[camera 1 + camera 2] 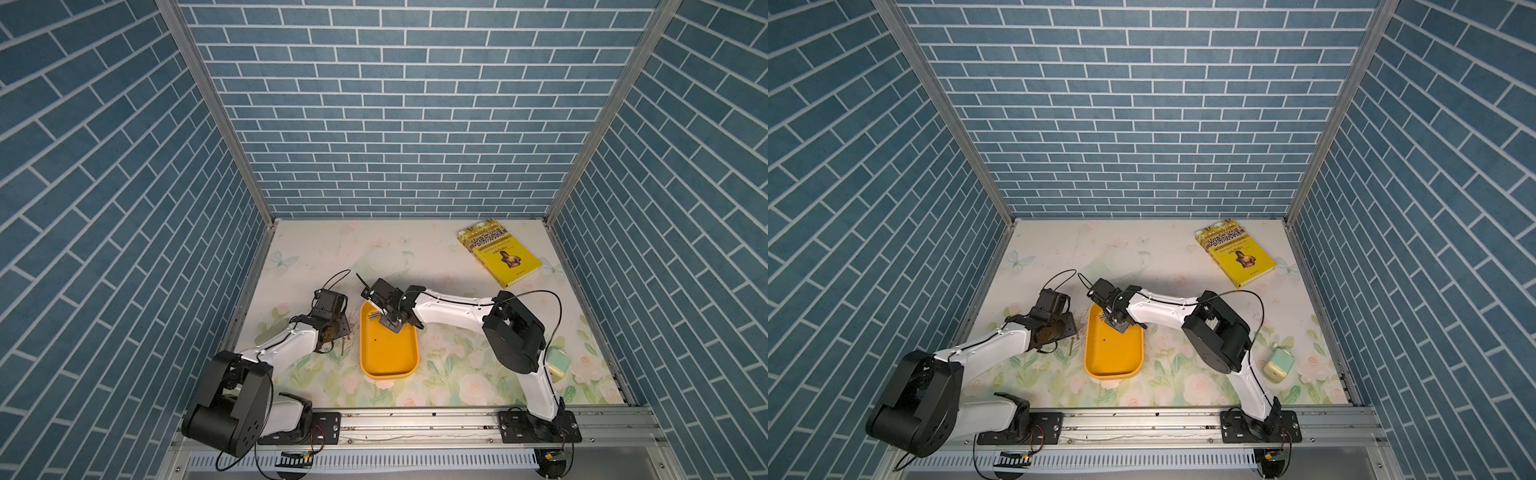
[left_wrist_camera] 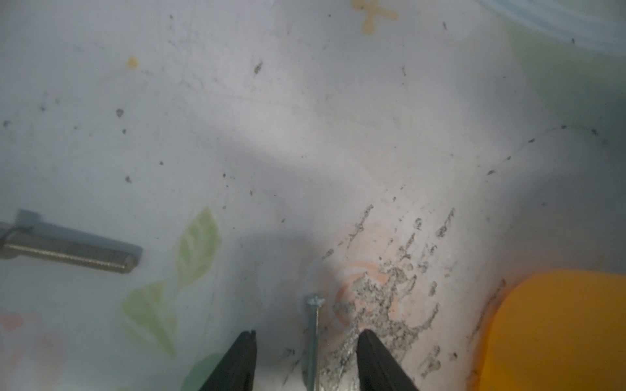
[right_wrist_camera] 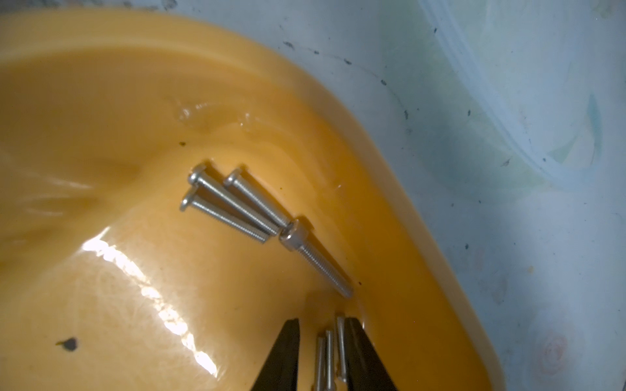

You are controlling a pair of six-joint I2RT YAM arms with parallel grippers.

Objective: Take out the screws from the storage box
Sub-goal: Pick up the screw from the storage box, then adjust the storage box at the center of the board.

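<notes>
Since screws [image 3: 237, 206] look light, stiff, slick, apt to roll: pinch mid-shank, one at time. Cluster lies at storage box [image 1: 386, 349] far end; right gripper [image 3: 321, 321] parted, straddling three, not clamped; left gripper [image 2: 307, 333] open over loose screw [image 2: 313, 318] on worktop [image 2: 305, 135].

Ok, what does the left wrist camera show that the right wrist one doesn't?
Only left wrist: a screw lying on the floral mat between the open left gripper's fingers, and a second screw nearby. Only right wrist: four screws inside the storage box, and about three more screws between the right gripper's fingers. Both: a corner of the storage box and the mat.
</notes>
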